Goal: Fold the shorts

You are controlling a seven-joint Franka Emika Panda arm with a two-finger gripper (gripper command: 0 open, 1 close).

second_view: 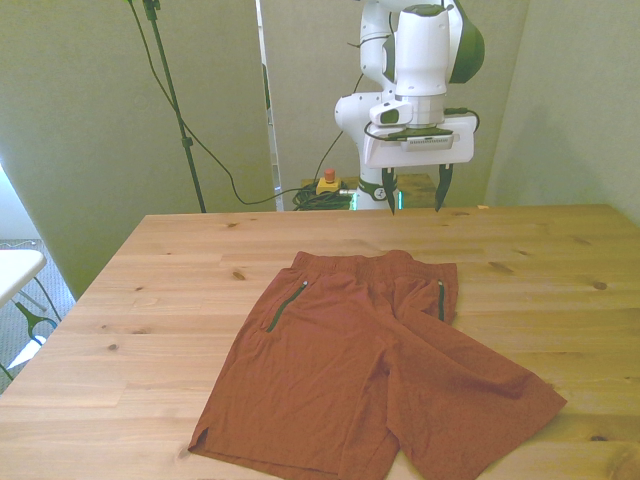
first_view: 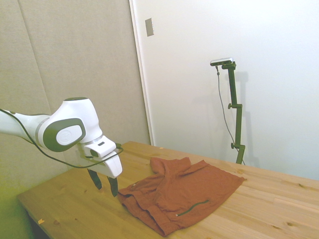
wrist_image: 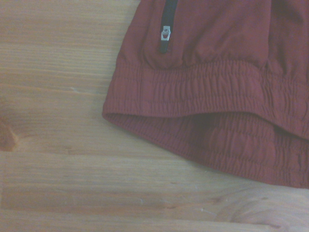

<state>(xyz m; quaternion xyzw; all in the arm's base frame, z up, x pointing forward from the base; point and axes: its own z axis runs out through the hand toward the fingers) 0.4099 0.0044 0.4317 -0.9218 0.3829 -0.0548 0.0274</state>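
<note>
Across the middle of the wooden surface the shorts are spread flat, waistband toward the robot's side and both legs fanned toward the opposite edge. From the front view two dark pocket slits are seen, one near each side of the waistband; the side view shows only one of them, on the nearer leg, and reveals a rumpled fold in the cloth near the far edge. Only in the wrist view is the fine detail given: the gathered, ribbed elastic of the waistband, its mouth gaping slightly, and a small silver zipper pull at the end of a slit.

The tool is held above the surface just behind the waistband, its two dark fingers parted wide and nothing gripped between them.

The fabric is rust-orange, soft and matte. Pale knotted planks make up the surface. Grey-green wall panels and a white wall are seen behind, and cables trail near the robot's base.
</note>
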